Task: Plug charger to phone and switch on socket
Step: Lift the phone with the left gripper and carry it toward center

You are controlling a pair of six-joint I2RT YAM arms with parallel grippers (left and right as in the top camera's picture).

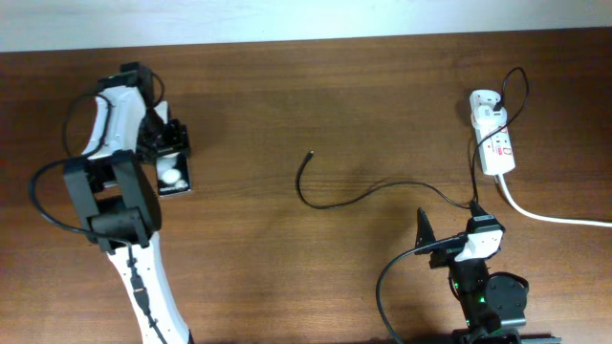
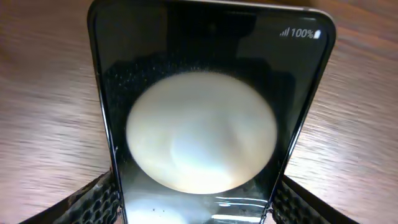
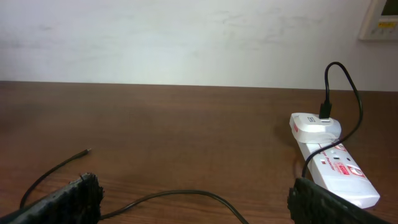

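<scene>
Overhead, the phone (image 1: 175,174) lay on the left of the table (image 1: 287,96), its long axis running from the far edge to the near edge, the end with the white blobs toward the near edge. The left gripper (image 2: 196,205) pinched it across its width, pads seemingly against both long edges. The right gripper (image 3: 196,205) hung spread wide and empty near the socket (image 1: 499,148). The charger (image 1: 363,196) curled across mid-table, its connector tip (image 1: 310,153) pointing to the far edge, well apart from the phone. Moving the phone looked like the step in hand. It probably called for a square, firm pinch that left both short ends free, since the port was not visible.
</scene>
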